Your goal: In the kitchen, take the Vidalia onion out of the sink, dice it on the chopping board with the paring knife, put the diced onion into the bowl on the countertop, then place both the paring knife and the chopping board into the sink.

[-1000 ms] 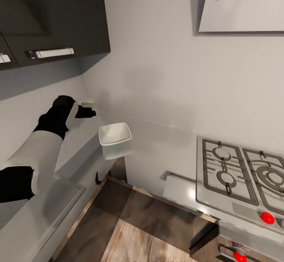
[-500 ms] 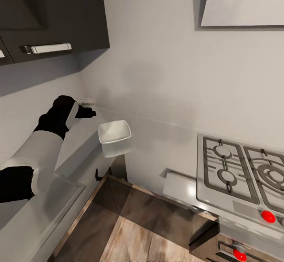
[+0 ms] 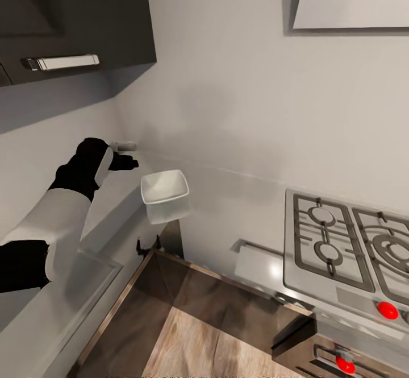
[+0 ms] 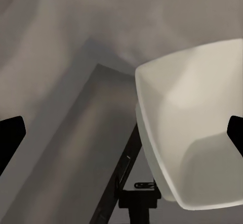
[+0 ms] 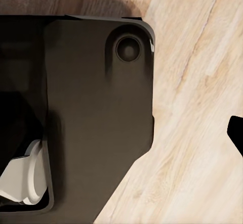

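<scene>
Reaching over the countertop point(image 3: 108, 207), we hold our left gripper point(image 3: 132, 163) spread and empty; the bowl point(image 3: 165, 187) sits just beyond, nearer this arm; right fingers untellable.

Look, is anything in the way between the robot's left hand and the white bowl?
Nothing visible. The left gripper hangs over the countertop, and the bowl sits just beyond it near the counter's end, with bare worktop between them.

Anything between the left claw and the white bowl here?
No. In the head view a short bare strip of countertop separates the left claw from the bowl. The left wrist view agrees: the bowl lies ahead of open fingertips.
</scene>
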Motion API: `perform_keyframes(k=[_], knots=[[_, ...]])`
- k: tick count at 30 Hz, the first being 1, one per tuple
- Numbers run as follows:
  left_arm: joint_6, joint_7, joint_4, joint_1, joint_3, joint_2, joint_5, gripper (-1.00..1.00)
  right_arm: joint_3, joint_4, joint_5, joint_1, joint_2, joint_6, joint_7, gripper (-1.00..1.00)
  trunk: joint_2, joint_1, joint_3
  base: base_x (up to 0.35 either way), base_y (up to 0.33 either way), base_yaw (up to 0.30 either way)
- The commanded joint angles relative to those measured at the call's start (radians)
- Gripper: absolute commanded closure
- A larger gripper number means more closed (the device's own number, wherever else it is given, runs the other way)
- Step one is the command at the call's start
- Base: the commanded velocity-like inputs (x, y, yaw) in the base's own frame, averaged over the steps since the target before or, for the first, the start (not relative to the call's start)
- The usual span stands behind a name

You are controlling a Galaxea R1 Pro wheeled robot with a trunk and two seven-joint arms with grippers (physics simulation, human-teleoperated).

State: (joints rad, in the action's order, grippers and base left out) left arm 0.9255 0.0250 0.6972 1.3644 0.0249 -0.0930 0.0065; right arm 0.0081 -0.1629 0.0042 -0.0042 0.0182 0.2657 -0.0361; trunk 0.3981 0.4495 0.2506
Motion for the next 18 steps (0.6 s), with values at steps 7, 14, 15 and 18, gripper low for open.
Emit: perform_keyframes(k=[7,14,15,18], knots=[[0.004,0.003,0.000,0.001,0.002,0.003,0.001,-1.00,0.001,0.000,0.000,0.000,0.000,0.003,-0.004,-1.00,0.002,0.000,0.013,0.000,0.000,0.000],[0.004,0.003,-0.002,0.001,0.001,0.005,0.001,-1.00,0.001,0.000,0.000,0.000,0.000,0.003,-0.004,-1.00,0.002,0.000,0.024,0.000,0.000,0.000],[0.004,0.003,-0.002,0.001,0.002,0.005,0.001,-1.00,0.001,0.000,0.000,0.000,0.000,0.003,-0.004,-1.00,0.002,0.000,0.026,0.000,0.000,0.000],[0.004,0.003,-0.003,0.001,0.002,0.006,0.001,-1.00,0.001,0.000,0.000,0.000,0.000,0.003,-0.003,-1.00,0.002,0.000,0.030,0.000,0.000,0.000]])
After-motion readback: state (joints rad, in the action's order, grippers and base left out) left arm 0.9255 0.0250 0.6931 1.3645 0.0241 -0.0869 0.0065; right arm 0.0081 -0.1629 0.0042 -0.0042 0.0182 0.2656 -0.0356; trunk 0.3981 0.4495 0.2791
